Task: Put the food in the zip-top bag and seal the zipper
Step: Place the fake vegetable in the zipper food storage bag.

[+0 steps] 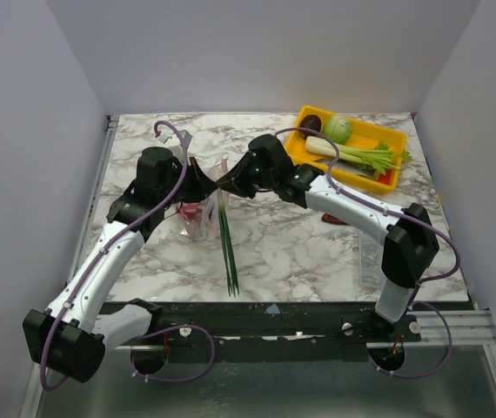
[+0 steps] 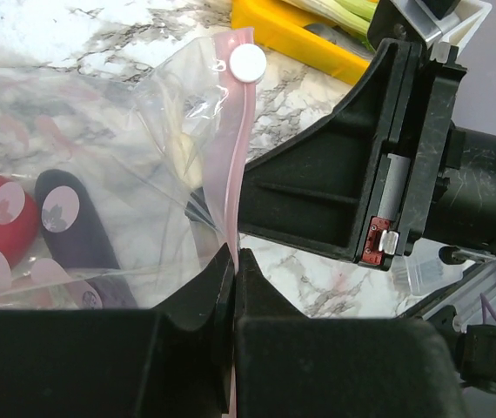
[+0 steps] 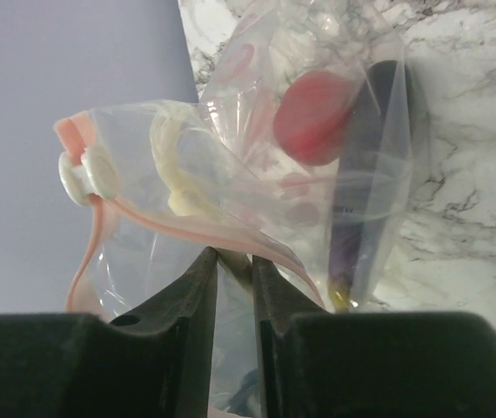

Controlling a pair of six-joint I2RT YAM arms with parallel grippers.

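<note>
"While both arms meet at mid-table, what are they holding?"

"Left gripper (image 2: 235, 257) is clamped tight on the zipper (image 2: 241, 139), the pink strip of the zip-top bag (image 2: 144, 157). Right gripper (image 3: 235, 259) has its jaws slightly parted, with the leek's stem between them."

"Where is the food?"

"Red ball (image 2: 0, 222) and purple piece (image 2: 78, 231) sit inside the bag. Leek (image 1: 227, 248) leaves hang in the air beside it. More vegetables fill a yellow tray (image 1: 365, 129) far right."

Counting from the bag (image 1: 197, 218), my left arm (image 1: 113, 252) blocks 8 o'clock and my right arm (image 1: 352, 207) blocks 3. The leek (image 1: 228, 248) hangs at 5 and the yellow tray (image 1: 365, 132) sits far off at 2. I see bare table (image 1: 291, 261) at 12 and at 4, between the leek and my right arm.
</note>
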